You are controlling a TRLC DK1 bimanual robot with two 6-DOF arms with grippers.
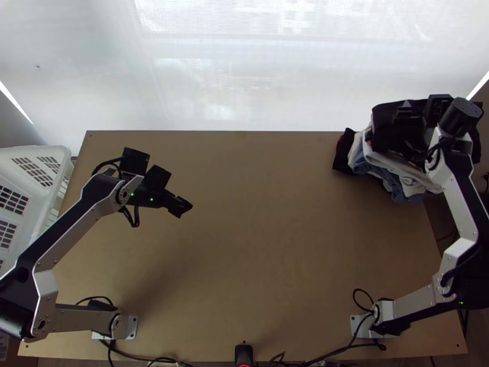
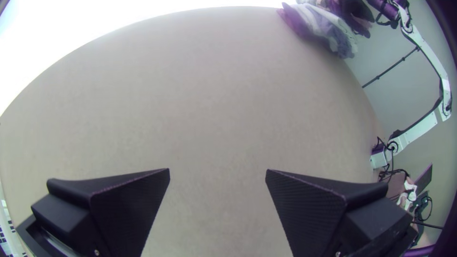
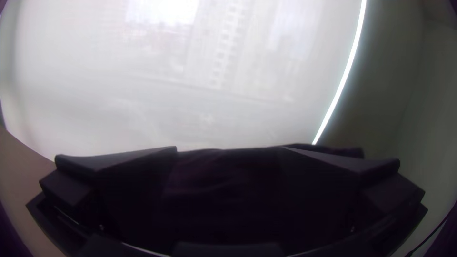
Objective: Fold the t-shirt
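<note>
A stack of folded or bunched clothes (image 1: pixel 391 168) lies at the table's far right corner, black cloth on top and white, blue and dark layers below; which piece is the t-shirt I cannot tell. My right gripper (image 1: pixel 422 111) is over the top of this stack. In the right wrist view the right gripper (image 3: pixel 229 148) is open, with dark cloth (image 3: pixel 214 166) between and beyond its fingers. My left gripper (image 1: pixel 148 167) stands over the table's left part, open with only bare table between its fingers. The left wrist view shows the left gripper (image 2: pixel 217 170) and the clothes stack (image 2: pixel 323 28) far off.
The wooden table (image 1: pixel 263 232) is bare across its middle. A white plastic basket (image 1: pixel 58 153) stands at the left edge. Cables (image 1: pixel 342 350) run along the near edge. A pale, bright screen (image 1: pixel 244 79) is behind the far edge.
</note>
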